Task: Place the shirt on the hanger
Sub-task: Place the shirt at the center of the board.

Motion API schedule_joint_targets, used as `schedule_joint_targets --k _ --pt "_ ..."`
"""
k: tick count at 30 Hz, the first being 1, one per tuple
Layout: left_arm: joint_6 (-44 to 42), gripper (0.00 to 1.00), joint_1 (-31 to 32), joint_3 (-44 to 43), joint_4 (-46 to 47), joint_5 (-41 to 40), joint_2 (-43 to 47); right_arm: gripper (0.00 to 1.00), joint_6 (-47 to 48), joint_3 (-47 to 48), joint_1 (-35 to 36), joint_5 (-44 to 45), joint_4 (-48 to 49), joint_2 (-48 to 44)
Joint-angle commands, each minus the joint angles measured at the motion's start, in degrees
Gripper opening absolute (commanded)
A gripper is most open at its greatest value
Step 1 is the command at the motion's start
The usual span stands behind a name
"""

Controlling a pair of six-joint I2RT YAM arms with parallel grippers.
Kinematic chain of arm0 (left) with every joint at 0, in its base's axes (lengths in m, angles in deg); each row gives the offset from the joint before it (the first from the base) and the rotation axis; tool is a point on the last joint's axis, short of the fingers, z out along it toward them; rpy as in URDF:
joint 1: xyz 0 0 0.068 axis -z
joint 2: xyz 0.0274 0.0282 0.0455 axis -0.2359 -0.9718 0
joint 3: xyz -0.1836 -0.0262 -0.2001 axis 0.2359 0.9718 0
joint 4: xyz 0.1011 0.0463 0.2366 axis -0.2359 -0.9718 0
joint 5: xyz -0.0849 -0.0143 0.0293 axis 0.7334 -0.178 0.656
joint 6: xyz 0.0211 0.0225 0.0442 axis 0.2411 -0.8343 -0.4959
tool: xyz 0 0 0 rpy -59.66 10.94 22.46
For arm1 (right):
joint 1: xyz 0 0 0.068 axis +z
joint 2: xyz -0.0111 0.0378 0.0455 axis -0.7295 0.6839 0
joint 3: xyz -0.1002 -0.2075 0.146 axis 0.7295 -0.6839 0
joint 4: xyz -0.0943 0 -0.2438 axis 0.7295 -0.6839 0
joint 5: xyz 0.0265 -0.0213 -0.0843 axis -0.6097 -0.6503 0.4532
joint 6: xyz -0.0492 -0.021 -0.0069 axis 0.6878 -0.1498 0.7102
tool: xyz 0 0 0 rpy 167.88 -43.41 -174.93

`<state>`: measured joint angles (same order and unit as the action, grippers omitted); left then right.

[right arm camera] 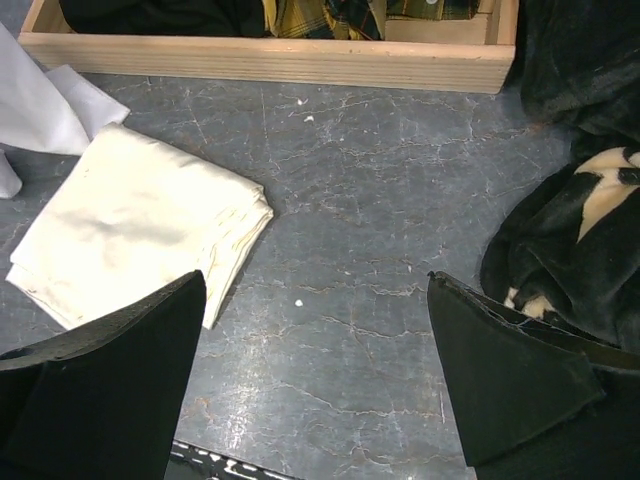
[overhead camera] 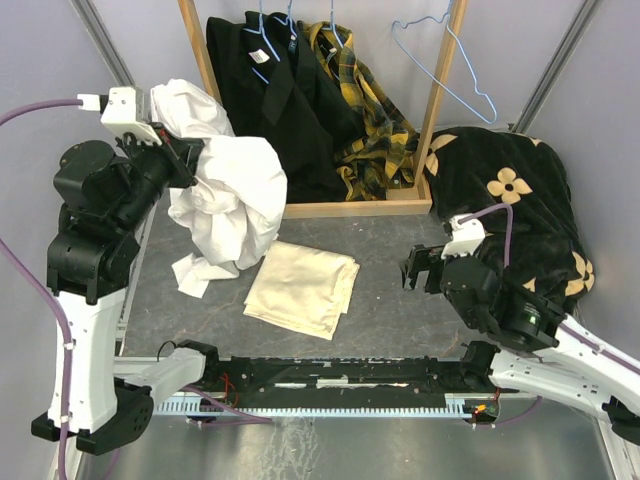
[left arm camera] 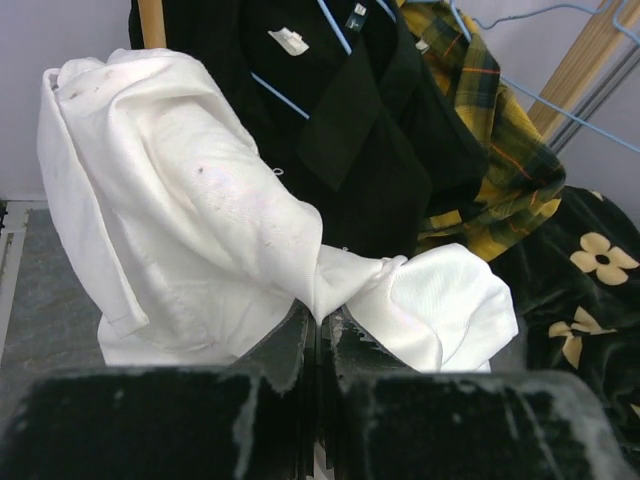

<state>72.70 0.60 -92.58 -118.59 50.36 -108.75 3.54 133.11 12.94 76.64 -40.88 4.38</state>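
My left gripper is raised at the left and shut on a pinched fold of the white shirt. The cloth hangs bunched below it, its lower end touching the table. In the left wrist view the jaws meet on the shirt. The empty light-blue hanger hangs on the rack's right post, well right of the shirt; its wire also shows in the left wrist view. My right gripper stands open well above the grey table, with nothing between its fingers.
A wooden rack frame holds black garments and a yellow plaid shirt on blue hangers. A cream folded cloth lies mid-table. A black floral blanket is piled at the right.
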Motion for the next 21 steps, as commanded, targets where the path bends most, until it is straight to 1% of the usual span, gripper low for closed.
schedule_joint_targets --k 1,6,8,10,13,16,19,21 --pt "4.1 0.03 0.2 -4.3 3.2 2.3 -2.3 0.99 -2.0 1.9 0.1 1.2 -2.8 -2.7" --pt "7.8 0.03 1.2 -9.2 3.7 10.1 -7.9 0.99 -2.6 1.1 0.1 1.9 -4.7 -4.9" --pt "7.6 0.03 5.2 -11.0 3.3 9.8 -9.9 0.99 -2.6 0.8 0.1 2.1 -5.5 -5.5" --pt "5.2 0.03 11.3 -14.4 0.8 5.6 -12.4 0.99 -2.9 0.6 0.0 2.4 -6.4 -6.0" --pt "1.1 0.03 22.0 -22.0 -4.4 -1.8 -18.1 0.99 -3.5 -0.4 0.1 2.9 -6.9 -6.8" --pt "-1.0 0.03 31.2 -26.6 -6.3 -5.8 -21.5 0.99 -4.5 -1.7 0.1 3.5 -7.0 -7.6" --pt "-2.0 0.03 37.7 -28.9 -6.3 -8.8 -23.6 0.99 -5.5 -2.5 0.0 3.9 -7.4 -8.2" --pt "-1.6 0.03 39.1 -28.2 -5.3 -10.2 -23.6 0.99 -5.9 -2.7 0.1 4.5 -7.8 -8.7"
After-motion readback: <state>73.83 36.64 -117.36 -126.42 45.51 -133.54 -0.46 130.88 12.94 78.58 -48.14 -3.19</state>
